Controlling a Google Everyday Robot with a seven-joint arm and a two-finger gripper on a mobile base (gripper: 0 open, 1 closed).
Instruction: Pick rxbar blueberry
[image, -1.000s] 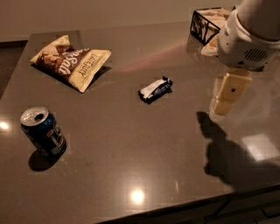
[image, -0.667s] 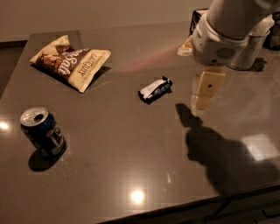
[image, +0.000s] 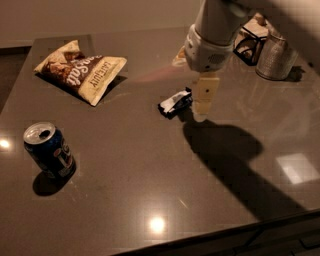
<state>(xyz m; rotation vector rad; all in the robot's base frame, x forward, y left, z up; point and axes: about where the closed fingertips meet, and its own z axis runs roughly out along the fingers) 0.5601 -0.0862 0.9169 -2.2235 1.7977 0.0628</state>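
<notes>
- The soda can (image: 50, 150) and chip bag (image: 82, 72) sit left on the counter (image: 150, 200).
- The rxbar blueberry (image: 176, 102) lies flat mid-counter. It is likely light, crinkly and slippery, so pinch across its narrow middle.
- The claw (image: 201, 111) hangs just right of it; its fingers are wide apart.

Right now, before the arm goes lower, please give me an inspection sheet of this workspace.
Surface: dark glossy table, with light reflections.
Job's things: small dark-blue snack bar with white label, lying flat mid-table, not held.
Clutter: brown-and-cream chip bag at far left; blue soda can upright at near left; grey metal container and black-and-white box at far right.
Pincer: cream pincer hangs just right of the bar, some way above the table.
Cables: nothing seen.
Surroundings: pale wall behind the table.
</notes>
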